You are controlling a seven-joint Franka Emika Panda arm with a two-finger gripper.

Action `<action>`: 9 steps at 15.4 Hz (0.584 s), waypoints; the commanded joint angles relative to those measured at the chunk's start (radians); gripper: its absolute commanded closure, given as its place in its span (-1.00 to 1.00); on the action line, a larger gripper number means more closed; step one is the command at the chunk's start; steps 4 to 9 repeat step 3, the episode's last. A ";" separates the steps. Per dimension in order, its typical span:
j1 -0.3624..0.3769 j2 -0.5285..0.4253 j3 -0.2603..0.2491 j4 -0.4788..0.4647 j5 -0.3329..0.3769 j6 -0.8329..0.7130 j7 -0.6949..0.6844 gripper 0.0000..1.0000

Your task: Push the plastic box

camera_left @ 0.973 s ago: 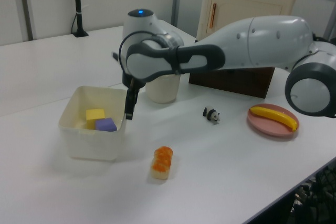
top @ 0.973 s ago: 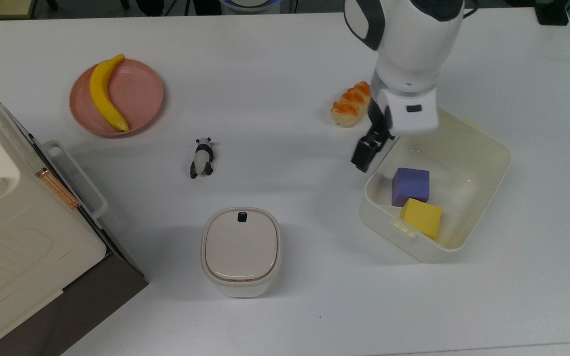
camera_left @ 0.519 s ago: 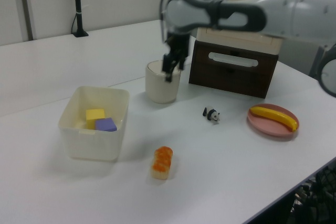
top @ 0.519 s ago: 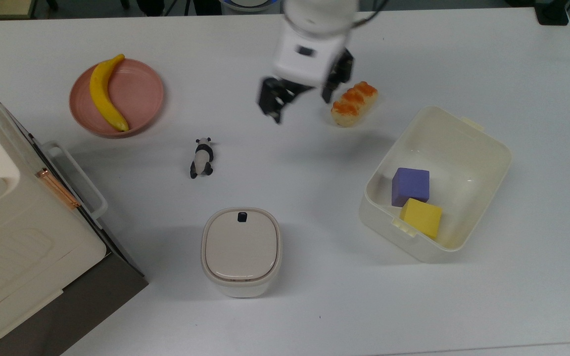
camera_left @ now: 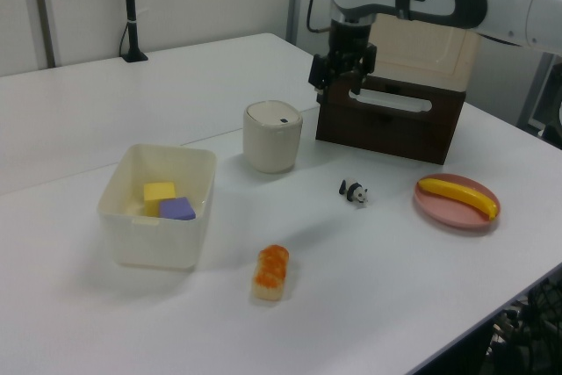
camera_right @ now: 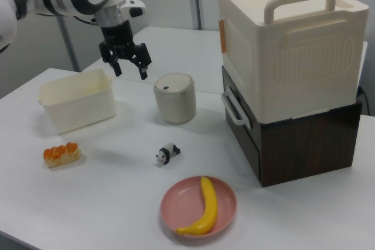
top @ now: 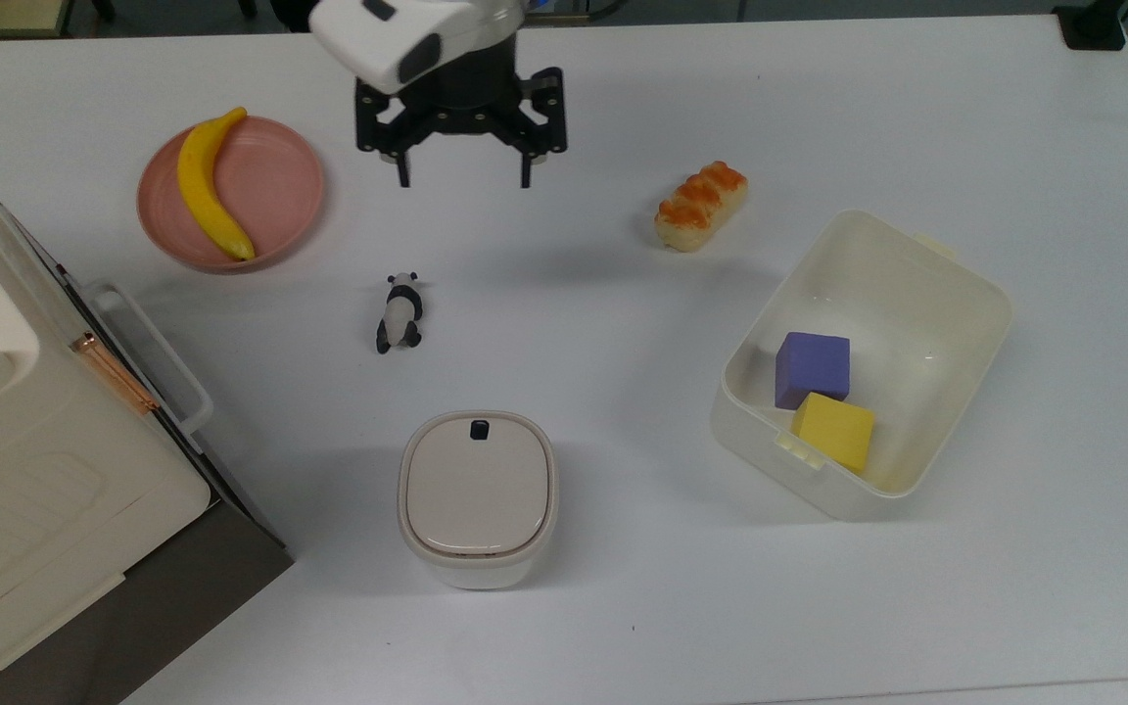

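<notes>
The plastic box (top: 916, 328) is a cream-white lidless tub at the top view's right, holding a purple cube (top: 812, 368) and a yellow cube (top: 833, 431). It also appears at the left view's left (camera_left: 154, 239) and the right view's left (camera_right: 76, 109). My gripper (top: 466, 181) hangs open and empty, high over the table at the top view's upper middle, far to the left of the box. In the left view the gripper (camera_left: 336, 85) is in front of the big case. In the right view the gripper (camera_right: 131, 74) is above and between the box and the lidded container.
A beige-lidded container (top: 478, 490) stands at the front middle, with a toy panda (top: 399, 313) behind it. A bread piece (top: 700, 207) lies near the box. A banana (top: 207, 186) rests on a pink plate (top: 295, 186). A big cream case (top: 16, 470) fills the top view's left.
My gripper has left the box's near corner, swung up and across to the top view's upper left, and its fingers have stayed wide open. The box has stayed in place.
</notes>
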 commanded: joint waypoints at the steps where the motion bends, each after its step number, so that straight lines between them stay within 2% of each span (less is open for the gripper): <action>1: -0.023 -0.041 0.008 -0.038 0.014 0.001 0.030 -1.00; 9: -0.023 -0.041 0.005 -0.038 0.020 0.002 0.031 -1.00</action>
